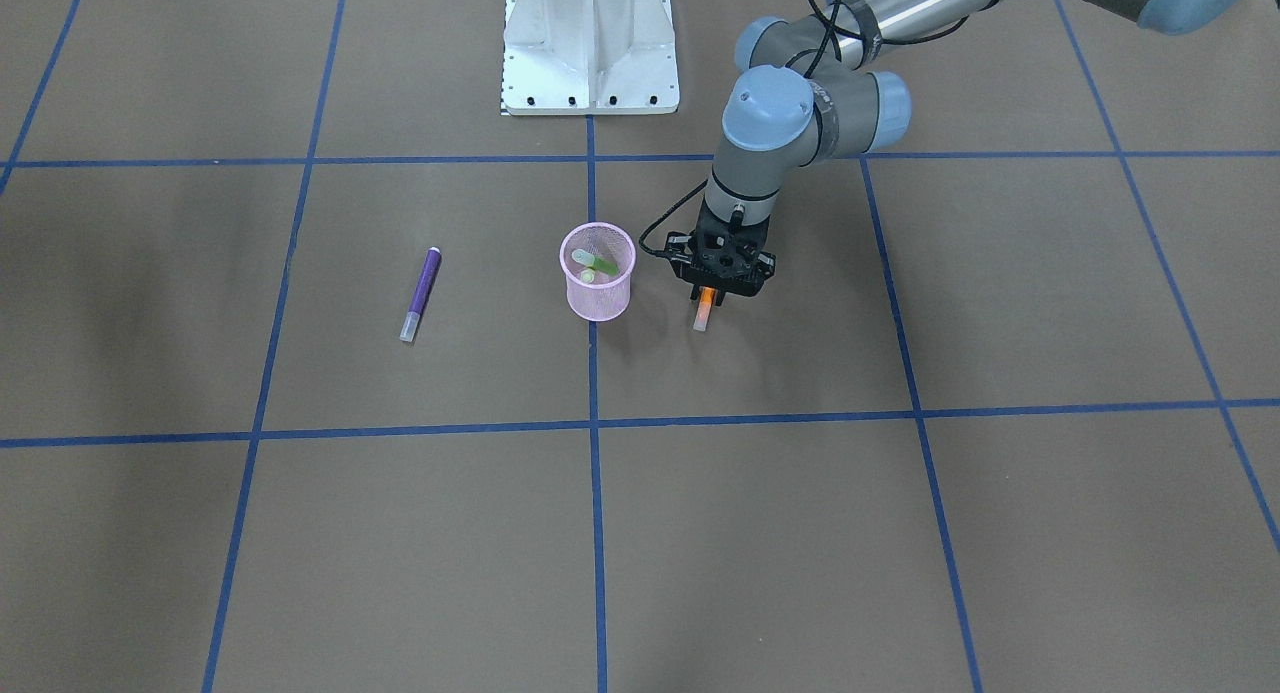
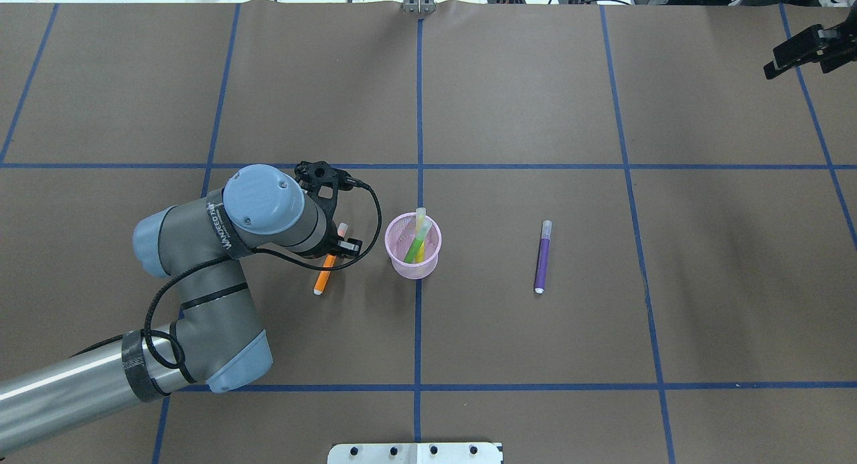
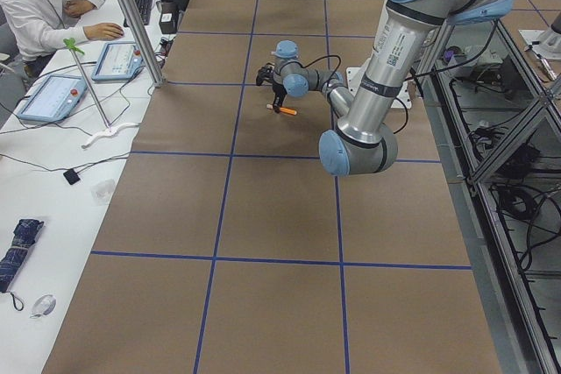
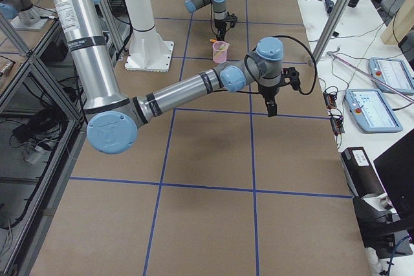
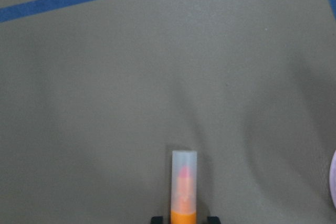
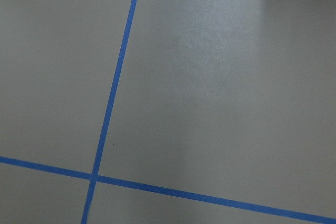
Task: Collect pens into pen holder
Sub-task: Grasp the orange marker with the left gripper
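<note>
The pink mesh pen holder stands upright near the table's middle. A green pen and a lighter yellow-green one lean inside it. My left gripper points down just beside the holder and is closing on the orange pen, which stays level, low over the table or on it. The purple pen lies flat on the holder's other side, apart from both grippers. My right gripper hangs far off at the table's far right corner; I cannot tell whether it is open.
The white robot base stands behind the holder at the table's near edge. Blue tape lines cross the brown table. An operator sits at a side desk with tablets and cables.
</note>
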